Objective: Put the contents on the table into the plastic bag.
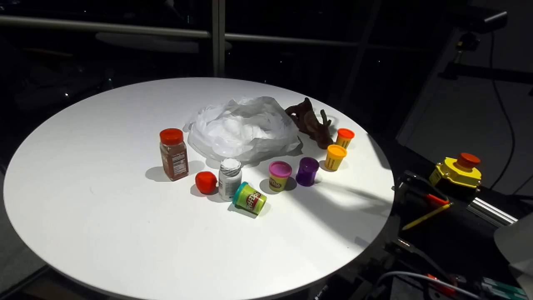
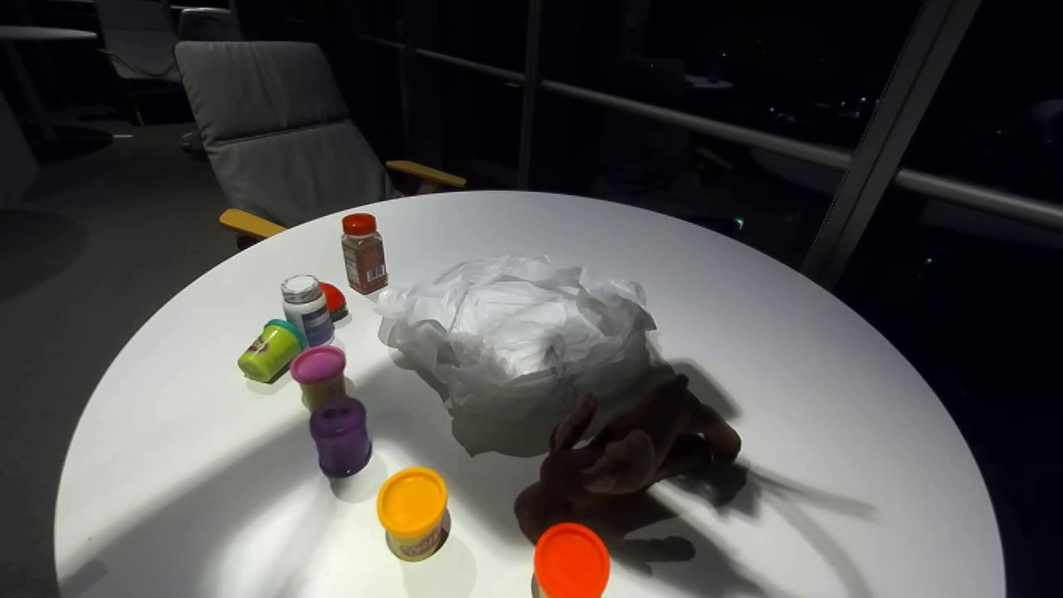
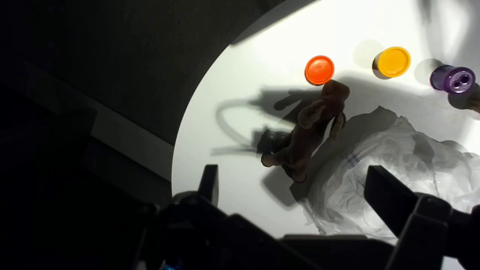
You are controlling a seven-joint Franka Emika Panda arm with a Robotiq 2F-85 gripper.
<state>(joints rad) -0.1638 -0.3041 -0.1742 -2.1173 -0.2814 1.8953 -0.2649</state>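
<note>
Windows point(image 2: 731, 91) are black so it's dim all round, but the smooth round counter point(image 1: 116, 241) is lit, with the plastic bag point(image 1: 245, 129) crumpled near its middle, probably feather-light and floppy, so I'd pinch it by the rim. Jaws are spread with nothing between them, the brown animal figure point(image 1: 312, 125) just beside the bag looks stiff and wants a grip round the body, then the red-capped spice jar point(image 1: 174, 156) standing upright is likely heftiest and slick, so squeeze its sides, and the little tubs point(image 1: 334, 159), green one point(image 1: 252, 199) lying tilted, should be light
</note>
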